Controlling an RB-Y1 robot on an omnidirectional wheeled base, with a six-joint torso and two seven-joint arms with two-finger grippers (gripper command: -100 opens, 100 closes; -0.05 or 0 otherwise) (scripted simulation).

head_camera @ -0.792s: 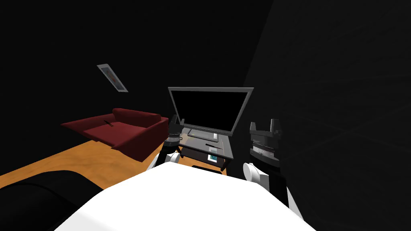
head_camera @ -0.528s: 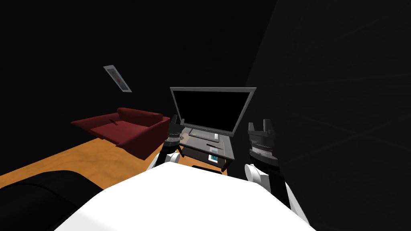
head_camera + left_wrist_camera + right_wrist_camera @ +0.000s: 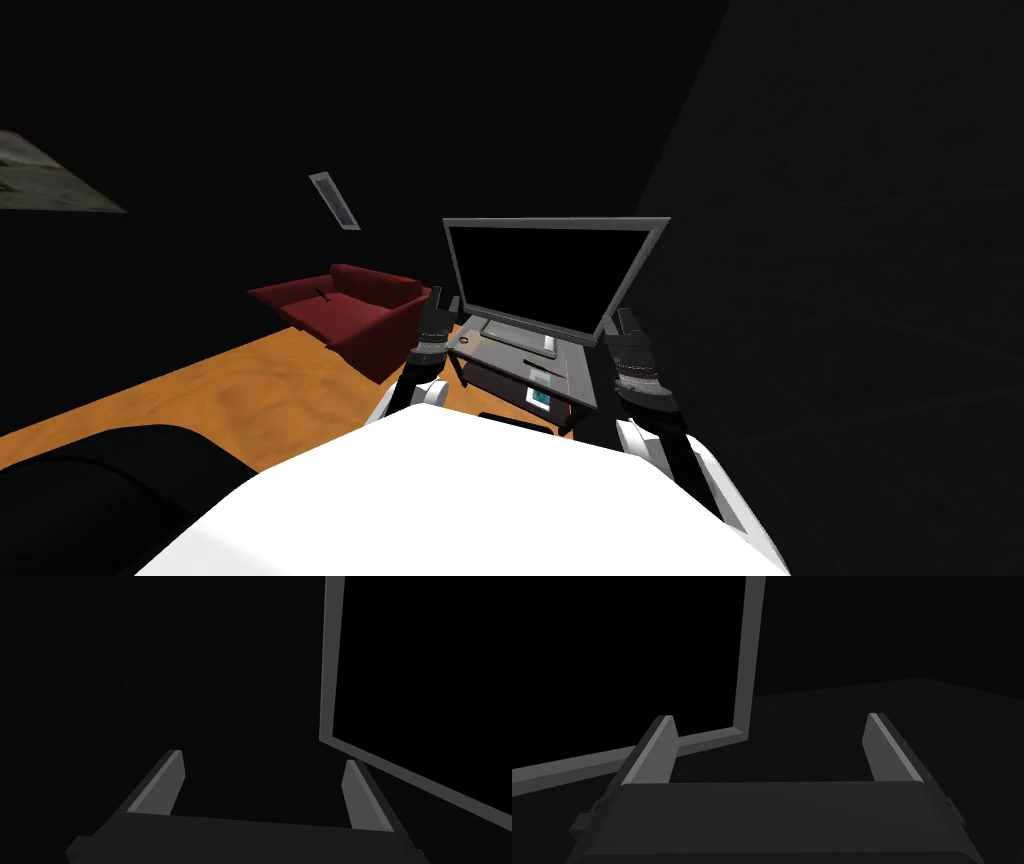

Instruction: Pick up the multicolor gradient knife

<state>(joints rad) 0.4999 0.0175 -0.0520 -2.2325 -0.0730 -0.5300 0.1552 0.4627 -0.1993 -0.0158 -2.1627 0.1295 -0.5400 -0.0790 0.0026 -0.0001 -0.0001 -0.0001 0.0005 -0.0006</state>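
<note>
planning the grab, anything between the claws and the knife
Nothing visible. The open left claw and right claw flank the stand; the thin dark sliver I take for the knife lies bare on its top, before the tv.

My right jaws stand wide apart with nothing between them. Their two light grey fingers (image 3: 649,751) rise from the dark body (image 3: 767,821), one at nine o'clock of the gap and one at three o'clock. Beyond them is the corner of a grey frame (image 3: 747,651), just inside the nine o'clock finger. From that corner one bar runs away toward twelve o'clock and the other slants off toward eight o'clock, passing behind the nine o'clock finger. The frame borders a flat black panel (image 3: 612,651) on its nine o'clock side. Behind the three o'clock finger lies a dim, nearly black plane (image 3: 892,716), a shade lighter than the dark above it.
</note>
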